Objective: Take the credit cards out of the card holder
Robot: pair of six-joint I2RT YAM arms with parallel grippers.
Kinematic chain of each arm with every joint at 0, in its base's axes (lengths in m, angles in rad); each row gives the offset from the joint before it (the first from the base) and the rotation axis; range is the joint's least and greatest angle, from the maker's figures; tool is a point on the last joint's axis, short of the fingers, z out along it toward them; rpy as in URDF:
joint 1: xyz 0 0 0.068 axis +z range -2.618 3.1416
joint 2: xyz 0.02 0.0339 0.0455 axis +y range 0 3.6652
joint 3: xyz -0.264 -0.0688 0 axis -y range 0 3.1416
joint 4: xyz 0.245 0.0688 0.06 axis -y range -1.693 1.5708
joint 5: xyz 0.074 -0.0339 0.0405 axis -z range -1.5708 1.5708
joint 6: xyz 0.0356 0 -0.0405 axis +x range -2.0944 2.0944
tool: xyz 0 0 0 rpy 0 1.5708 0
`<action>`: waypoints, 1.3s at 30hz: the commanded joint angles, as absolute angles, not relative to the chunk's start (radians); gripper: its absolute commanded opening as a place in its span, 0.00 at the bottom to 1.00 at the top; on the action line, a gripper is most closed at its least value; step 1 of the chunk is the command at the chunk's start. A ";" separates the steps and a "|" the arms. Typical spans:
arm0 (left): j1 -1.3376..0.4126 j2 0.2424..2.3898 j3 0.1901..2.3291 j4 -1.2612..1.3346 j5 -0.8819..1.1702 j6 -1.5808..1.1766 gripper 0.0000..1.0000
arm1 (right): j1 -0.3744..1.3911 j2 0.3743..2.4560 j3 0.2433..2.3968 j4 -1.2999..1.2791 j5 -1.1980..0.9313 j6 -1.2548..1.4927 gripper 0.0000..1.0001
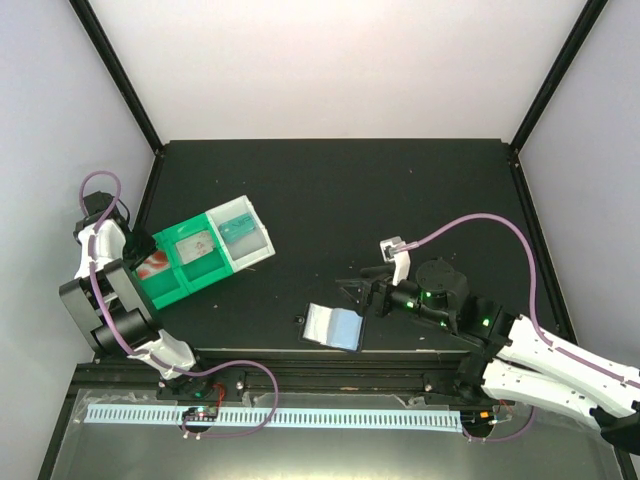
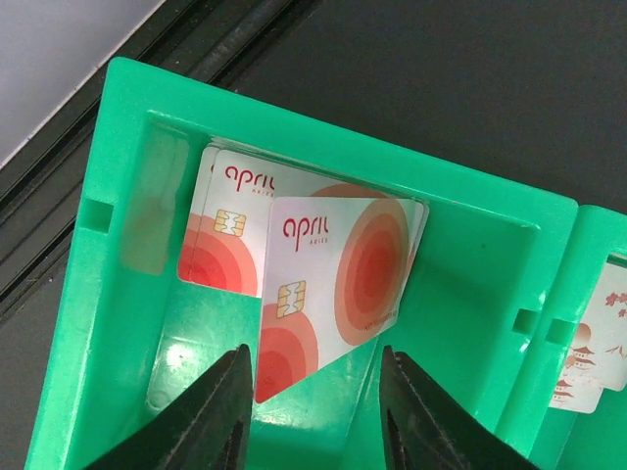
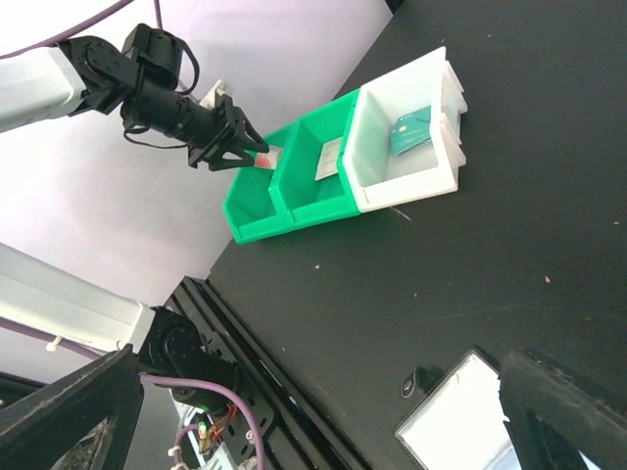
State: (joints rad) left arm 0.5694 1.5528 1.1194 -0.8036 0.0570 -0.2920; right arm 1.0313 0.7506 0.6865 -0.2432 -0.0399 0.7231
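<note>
Card holder [image 1: 335, 326] lies open and flat on the black table [image 1: 400, 200], near the front edge, between my two arms. Pale blue and grey inner panels face up, with dark edges. It sits just in front of my right claw [image 1: 365, 296] and well apart from the tray.

The right claw is wide open with nothing in it. It hangs above the table, and the holder's corner is low in its wrist view.

My left claw [image 2: 318, 411] is over the end green compartment [image 2: 127, 294] of the compartment tray [image 1: 205, 250]. Its jaws are only part-way apart and not pinching anything. Green walls stand on all sides of the fingers [image 2: 211, 416].

At least three white cards with red-orange circles and gold chips are stacked in that compartment. The top card [image 2: 333, 284] is tilted, its lower corner down between my fingertips. The next card [image 2: 220, 235] is half covered by it. Both read "april"; the tiny line underneath is too small to read.

The middle green compartment holds a pale card [image 2: 588, 362] with a red pagoda-like drawing. I can't read any writing on it. The white end compartment [image 3: 392, 176] holds a teal card [image 3: 411, 132], propped at a tilt.
</note>
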 commanded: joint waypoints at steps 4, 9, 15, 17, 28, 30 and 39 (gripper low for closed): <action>0.572 1.532 1.147 -0.805 0.103 -0.310 0.45 | 1.029 0.741 0.672 -0.217 -0.063 0.719 1.00; 0.571 1.483 1.134 -0.789 0.134 -0.318 0.58 | 1.029 0.737 0.682 -0.244 -0.051 0.713 1.00; 0.548 1.402 1.089 -0.748 0.267 -0.308 0.84 | 1.029 0.716 0.647 -0.239 -0.030 0.735 1.00; 0.539 1.382 1.087 -0.754 0.323 -0.287 0.92 | 1.029 0.713 0.646 -0.254 -0.014 0.752 1.00; 0.336 1.245 1.053 -0.802 0.491 -0.279 0.99 | 1.029 0.715 0.595 -0.345 0.018 0.810 1.00; 0.270 1.223 1.045 -0.812 0.491 -0.281 0.97 | 1.029 0.719 0.574 -0.353 0.013 0.824 0.99; -0.111 1.088 0.926 -0.756 0.479 -0.408 0.81 | 1.029 0.795 0.431 -0.255 -0.020 0.918 0.62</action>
